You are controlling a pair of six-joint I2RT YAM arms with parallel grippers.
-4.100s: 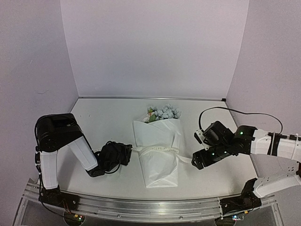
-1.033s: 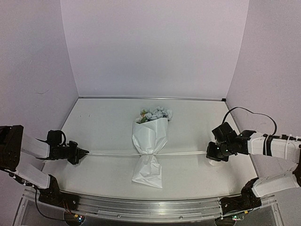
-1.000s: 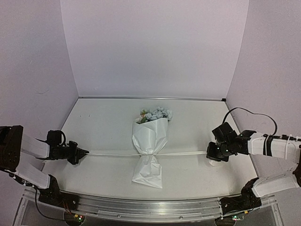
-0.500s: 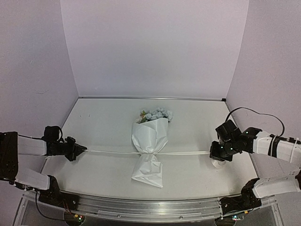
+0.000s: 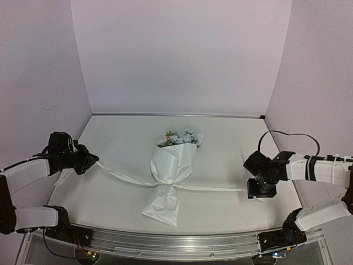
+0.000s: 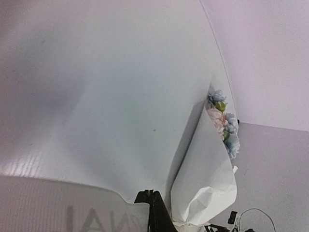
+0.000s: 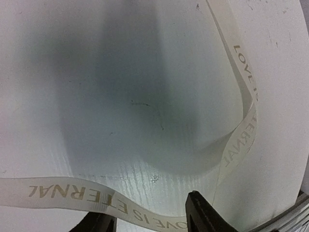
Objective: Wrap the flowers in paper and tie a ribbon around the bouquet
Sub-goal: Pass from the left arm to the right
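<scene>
Pinching the ribbon [image 5: 121,175], left gripper [image 5: 91,162] stands left of bouquet [image 5: 168,176]; right gripper [image 5: 258,190] spread above ribbon.

Noted cream ribbon [image 7: 241,137], lettered in gold LOVE IS ETERNAL, lying slack on white table [image 7: 96,159]. Runs from lower left along bottom edge, bends near right edge, climbs to top. Crosses gap of right gripper [image 7: 150,223], dark fingertips [image 7: 203,215] standing apart; contact with either not determinable. Noted blurred grey shadow [image 7: 130,82] mid-table
</scene>
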